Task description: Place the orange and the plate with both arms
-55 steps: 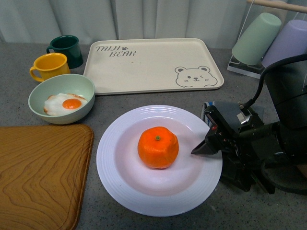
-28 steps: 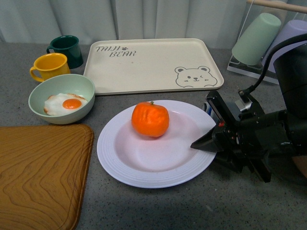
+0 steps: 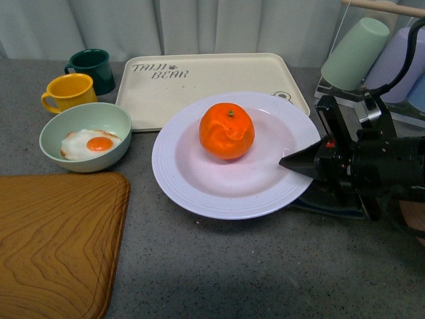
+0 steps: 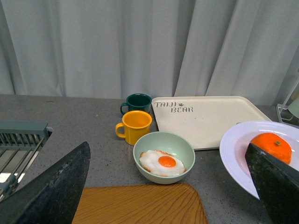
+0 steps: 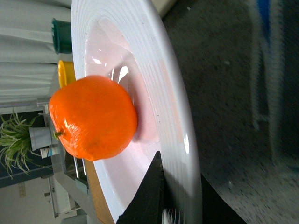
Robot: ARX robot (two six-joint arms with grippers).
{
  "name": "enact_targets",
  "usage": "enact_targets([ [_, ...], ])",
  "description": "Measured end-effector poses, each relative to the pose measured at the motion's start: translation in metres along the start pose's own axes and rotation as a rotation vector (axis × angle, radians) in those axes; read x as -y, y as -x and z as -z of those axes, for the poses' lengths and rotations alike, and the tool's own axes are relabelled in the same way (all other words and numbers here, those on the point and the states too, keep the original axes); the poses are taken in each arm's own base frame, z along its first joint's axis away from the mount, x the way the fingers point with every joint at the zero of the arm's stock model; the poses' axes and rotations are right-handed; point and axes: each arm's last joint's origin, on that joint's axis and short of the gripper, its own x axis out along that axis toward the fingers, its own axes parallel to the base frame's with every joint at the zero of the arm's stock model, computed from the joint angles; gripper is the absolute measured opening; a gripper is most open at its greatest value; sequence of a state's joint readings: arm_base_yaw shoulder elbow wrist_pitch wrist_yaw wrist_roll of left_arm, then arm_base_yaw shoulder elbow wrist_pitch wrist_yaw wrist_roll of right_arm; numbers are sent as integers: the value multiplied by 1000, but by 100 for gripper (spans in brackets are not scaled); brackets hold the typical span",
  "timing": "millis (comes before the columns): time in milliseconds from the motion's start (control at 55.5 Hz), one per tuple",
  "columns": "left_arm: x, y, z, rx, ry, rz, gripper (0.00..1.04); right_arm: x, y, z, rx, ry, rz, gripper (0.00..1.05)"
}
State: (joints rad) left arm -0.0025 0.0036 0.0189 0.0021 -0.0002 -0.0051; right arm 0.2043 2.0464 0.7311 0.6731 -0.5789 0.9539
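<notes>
The white ridged plate [image 3: 199, 193] is lifted off the grey table and overlaps the near right corner of the beige bear tray [image 3: 199, 86]. The orange [image 3: 227, 130] lies in its hollow, toward the far side. My right gripper [image 3: 299, 163] is shut on the plate's right rim, one finger above and one under it. In the right wrist view the rim [image 5: 175, 116] sits between the dark fingers [image 5: 147, 196], with the orange [image 5: 91, 119] just beyond. My left gripper [image 4: 168, 186] is open and empty above the wooden board; the plate [image 4: 233, 149] and orange [image 4: 271, 144] show at its right.
A pale green bowl with a fried egg [image 3: 86, 136], a yellow mug [image 3: 68, 91] and a dark green mug [image 3: 93, 66] stand at the left. A wooden board [image 3: 56, 239] lies front left. Upturned green and purple cups [image 3: 355, 53] rest on a rack at the back right.
My right gripper has lifted the plate and carried it back and to the right, over the tray's corner. The orange rolled toward the plate's far side.
</notes>
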Motion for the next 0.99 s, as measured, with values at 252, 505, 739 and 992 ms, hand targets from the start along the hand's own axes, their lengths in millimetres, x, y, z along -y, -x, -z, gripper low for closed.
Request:
enact_targets([
  [252, 0, 0, 0, 0, 0, 0, 98, -14, -36, -43, 6, 15, -27, 4],
  [505, 0, 0, 0, 0, 0, 0, 98, -25, -84, -90, 2, 14, -36, 4],
  [739, 0, 0, 0, 0, 0, 0, 98, -25, -122, -120, -10, -8, -5, 4],
  [992, 0, 0, 0, 0, 0, 0, 98, -27, -146, -144, -25, 23, 31, 6],
])
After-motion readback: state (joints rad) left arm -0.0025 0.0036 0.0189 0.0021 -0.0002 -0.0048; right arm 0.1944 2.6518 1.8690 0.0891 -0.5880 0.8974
